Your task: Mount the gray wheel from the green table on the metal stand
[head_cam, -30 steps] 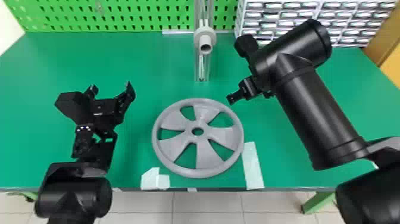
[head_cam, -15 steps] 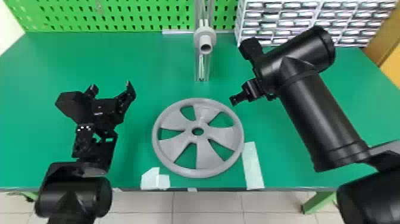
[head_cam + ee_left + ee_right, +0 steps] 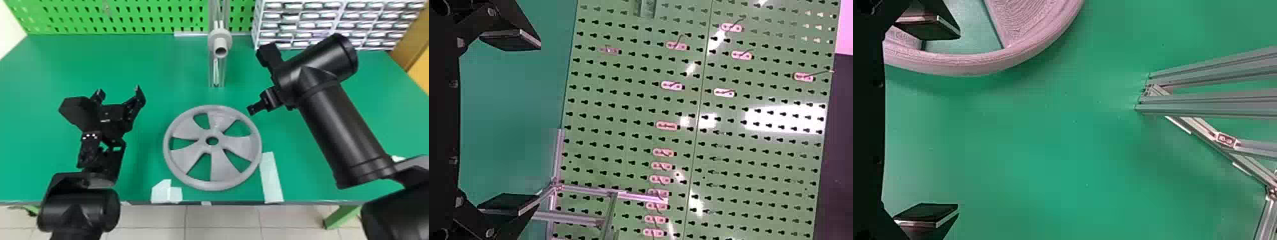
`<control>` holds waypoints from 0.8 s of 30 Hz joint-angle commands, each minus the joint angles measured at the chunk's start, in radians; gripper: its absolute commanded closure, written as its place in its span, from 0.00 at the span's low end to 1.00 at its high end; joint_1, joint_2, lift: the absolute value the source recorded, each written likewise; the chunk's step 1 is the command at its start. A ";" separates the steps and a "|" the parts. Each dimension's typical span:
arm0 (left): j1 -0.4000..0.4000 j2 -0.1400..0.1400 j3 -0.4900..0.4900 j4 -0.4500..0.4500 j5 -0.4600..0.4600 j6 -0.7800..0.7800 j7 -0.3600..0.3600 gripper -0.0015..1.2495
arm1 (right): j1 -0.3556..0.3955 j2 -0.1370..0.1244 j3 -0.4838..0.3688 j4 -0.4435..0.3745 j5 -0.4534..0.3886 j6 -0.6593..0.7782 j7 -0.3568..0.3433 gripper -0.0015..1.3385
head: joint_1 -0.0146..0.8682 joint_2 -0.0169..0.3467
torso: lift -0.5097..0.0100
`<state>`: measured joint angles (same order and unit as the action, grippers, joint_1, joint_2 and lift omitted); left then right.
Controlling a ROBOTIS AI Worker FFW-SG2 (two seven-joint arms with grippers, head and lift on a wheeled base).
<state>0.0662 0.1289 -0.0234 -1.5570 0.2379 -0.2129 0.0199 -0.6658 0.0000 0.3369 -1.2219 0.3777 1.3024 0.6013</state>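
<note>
The gray wheel [image 3: 236, 147] lies flat on the green table [image 3: 153, 70], its rim also in the right wrist view [image 3: 978, 65]. Behind it the metal stand [image 3: 217, 71] rises upright, with a gray hub and short tube facing forward. Left of the wheel is my left gripper [image 3: 118, 92], open and holding nothing; in the left wrist view the left gripper [image 3: 511, 125] has its fingers wide apart. My right gripper [image 3: 252, 110] is just beyond the wheel's right rear edge. In the right wrist view the right gripper [image 3: 928, 122] is open, one finger over the rim.
A green pegboard [image 3: 127, 19] runs along the back, and a rack of small drawers [image 3: 332, 19] stands at back right. Pale tape pieces [image 3: 271, 178] are stuck to the table near its front edge. Metal profiles [image 3: 1203, 107] of the stand show in the right wrist view.
My right arm has shifted slightly right and toward the robot, its gripper still near the wheel's right rear. The left arm and the wheel have kept their places.
</note>
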 commanded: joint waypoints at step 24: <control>-0.006 0.002 -0.004 0.000 -0.002 0.004 0.000 0.16 | -0.021 0.001 0.053 0.124 -0.137 -0.074 -0.046 0.06 | 1.00 0.19 | 0.80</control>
<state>0.0602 0.1292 -0.0274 -1.5569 0.2362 -0.2086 0.0198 -0.6832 0.0000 0.3783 -1.1169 0.2556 1.2338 0.5559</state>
